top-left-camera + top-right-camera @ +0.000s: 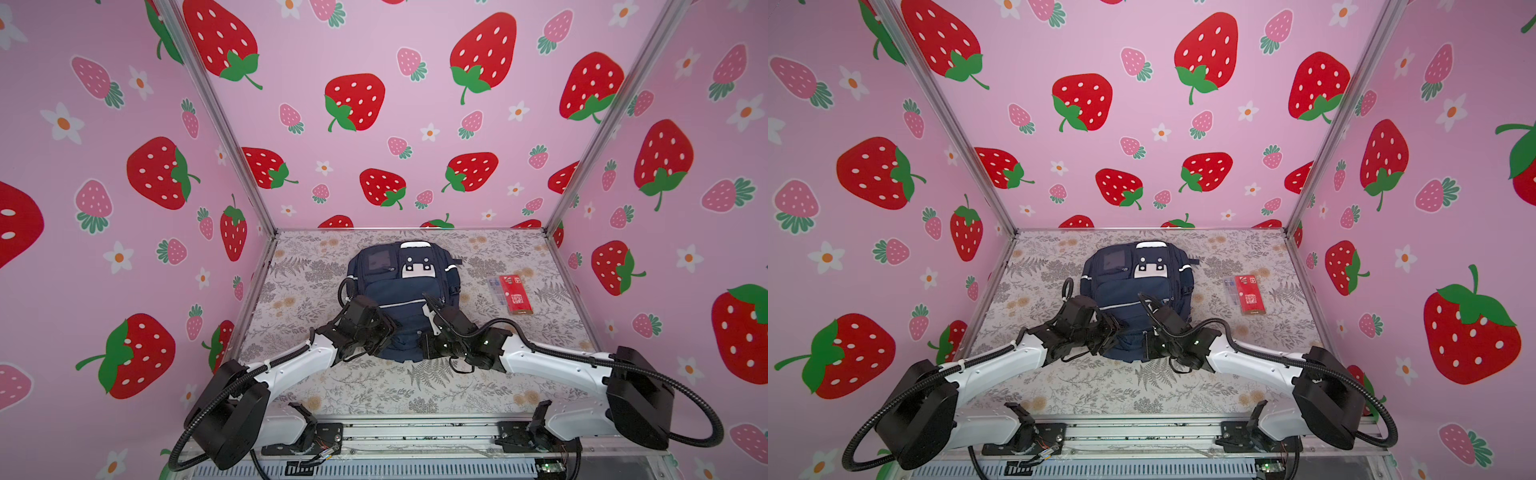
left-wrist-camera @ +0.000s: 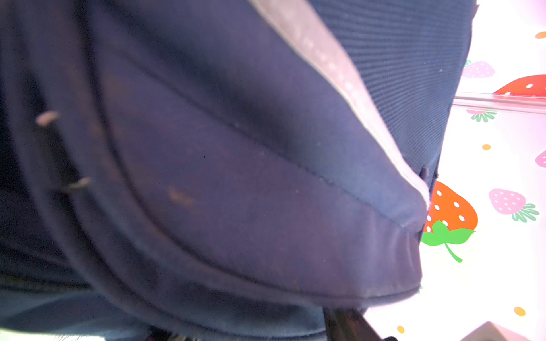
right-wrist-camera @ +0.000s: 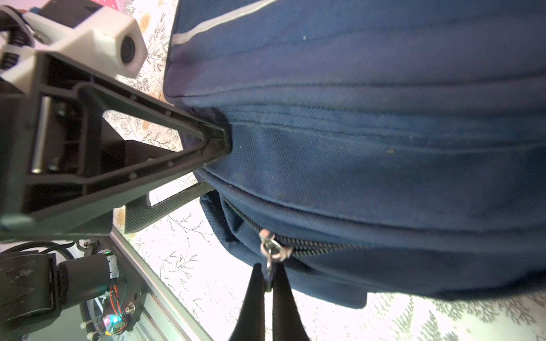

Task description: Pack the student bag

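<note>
Packing looks barely begun. The student bag (image 1: 399, 291) lies front-up at the middle of the floral-covered table (image 1: 316, 386), and a flat red packet (image 1: 515, 293) with a clear strip along one side is still on the table at the bag's 3 o'clock, well apart from it. Judging by that, the work is still on opening the bag, and loading and zipping up are left.

Both arms work the near end of the bag, the left at about 7 o'clock and the right at 5 o'clock. In the right wrist view, the right gripper (image 3: 269, 274) has its fingers pressed together on the small metal zip pull (image 3: 270, 251). How far that zip is open I cannot tell. The left gripper (image 3: 217, 164) has its fingers part spread around a thick fold of the bag's edge, and one tip dents the cloth.

The bag is soft navy fabric with a fine ribbed weave, padded and bulging, with piped seams. It has dark zip teeth and a thin pale reflective stripe (image 2: 339, 73).
</note>
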Controlling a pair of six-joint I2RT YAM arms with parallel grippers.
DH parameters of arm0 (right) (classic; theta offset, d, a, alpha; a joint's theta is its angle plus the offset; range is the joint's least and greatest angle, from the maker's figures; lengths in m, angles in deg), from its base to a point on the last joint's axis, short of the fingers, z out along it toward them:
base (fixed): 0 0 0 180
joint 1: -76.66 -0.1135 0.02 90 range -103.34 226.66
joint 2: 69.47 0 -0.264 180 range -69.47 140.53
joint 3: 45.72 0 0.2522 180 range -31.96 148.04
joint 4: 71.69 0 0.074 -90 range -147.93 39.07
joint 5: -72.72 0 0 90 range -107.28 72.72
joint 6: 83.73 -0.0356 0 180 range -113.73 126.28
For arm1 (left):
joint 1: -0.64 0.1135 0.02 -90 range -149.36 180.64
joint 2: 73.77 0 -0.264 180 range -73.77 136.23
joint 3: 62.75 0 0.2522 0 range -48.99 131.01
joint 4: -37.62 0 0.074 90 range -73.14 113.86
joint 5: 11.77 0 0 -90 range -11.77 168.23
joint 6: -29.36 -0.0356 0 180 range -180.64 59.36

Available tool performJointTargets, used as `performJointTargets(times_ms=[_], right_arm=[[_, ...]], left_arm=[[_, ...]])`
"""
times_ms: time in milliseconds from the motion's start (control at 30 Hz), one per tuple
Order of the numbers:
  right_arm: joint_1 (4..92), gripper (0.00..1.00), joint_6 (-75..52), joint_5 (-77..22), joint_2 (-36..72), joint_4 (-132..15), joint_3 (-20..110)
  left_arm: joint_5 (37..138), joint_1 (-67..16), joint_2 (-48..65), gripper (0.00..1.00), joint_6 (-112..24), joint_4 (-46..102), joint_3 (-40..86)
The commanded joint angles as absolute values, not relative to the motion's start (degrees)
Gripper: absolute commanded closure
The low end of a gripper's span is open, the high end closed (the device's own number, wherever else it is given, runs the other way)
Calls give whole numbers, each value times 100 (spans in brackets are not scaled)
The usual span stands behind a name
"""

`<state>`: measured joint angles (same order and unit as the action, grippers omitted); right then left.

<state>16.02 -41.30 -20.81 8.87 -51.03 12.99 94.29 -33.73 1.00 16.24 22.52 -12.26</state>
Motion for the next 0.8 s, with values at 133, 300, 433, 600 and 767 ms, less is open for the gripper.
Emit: performJointTargets(times_ms=[133,300,433,600,767], right_arm=[[1487,100,-4373,-2344,801,-4788,1497],[1479,100,-4375,-2386,921,-4770,1606],[1486,100,-4317,-2337,1009,-4618,1731],[1487,100,-4225,-2278,1079,-4430,1855],[1494,100,-4156,-2075,983,-4141,1849]], left_arm=[[9137,-3633,-198,37,1661,2255,-819],[9238,-3559,-31,43,1791,2571,-953],[9322,-3573,98,48,1571,2594,-766],[8894,-3441,23,70,930,2222,-553],[8887,-3163,67,91,379,1706,-312]])
